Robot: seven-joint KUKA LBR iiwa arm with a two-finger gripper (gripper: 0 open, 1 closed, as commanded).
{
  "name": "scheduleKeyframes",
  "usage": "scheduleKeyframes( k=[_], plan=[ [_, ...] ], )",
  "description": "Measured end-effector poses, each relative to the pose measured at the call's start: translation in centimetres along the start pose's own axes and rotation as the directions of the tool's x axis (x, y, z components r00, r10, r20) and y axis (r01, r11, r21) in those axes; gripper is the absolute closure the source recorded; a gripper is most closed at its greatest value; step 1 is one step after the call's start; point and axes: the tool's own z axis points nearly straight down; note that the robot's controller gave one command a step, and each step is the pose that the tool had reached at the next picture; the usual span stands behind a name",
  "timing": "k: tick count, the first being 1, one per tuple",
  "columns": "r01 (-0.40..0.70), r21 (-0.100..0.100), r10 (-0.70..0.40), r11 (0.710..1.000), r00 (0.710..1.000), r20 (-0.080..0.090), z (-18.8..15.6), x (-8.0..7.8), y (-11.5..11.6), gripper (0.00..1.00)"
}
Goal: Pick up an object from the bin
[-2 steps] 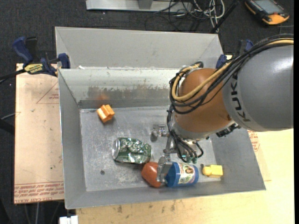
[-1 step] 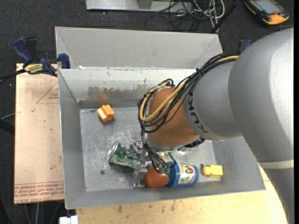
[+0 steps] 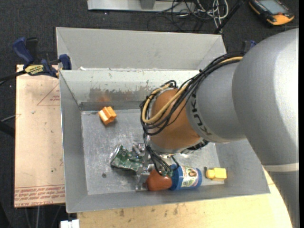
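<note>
My gripper point(image 3: 144, 167) is low over the bin's front middle, below the arm's orange cover. Its metal body sits right beside a crumpled green and silver can that lies on the bin floor to its left. A red-brown rounded thing point(image 3: 159, 182) lies just right of the gripper near the front wall, touching it or nearly so. Against that thing rests a blue bottle with a white label point(image 3: 186, 178), lying on its side.
A small yellow block point(image 3: 216, 174) lies right of the bottle. An orange block point(image 3: 107, 115) sits alone near the back left corner. The arm and its cables hang over the bin's right half.
</note>
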Motion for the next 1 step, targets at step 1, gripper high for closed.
scheduleKeyframes(
  k=[1],
  plan=[
    [0.002, 0.0, -0.002, 1.0, 1.0, 0.01, -2.8, 0.07, -0.37, 1.0]
  ],
)
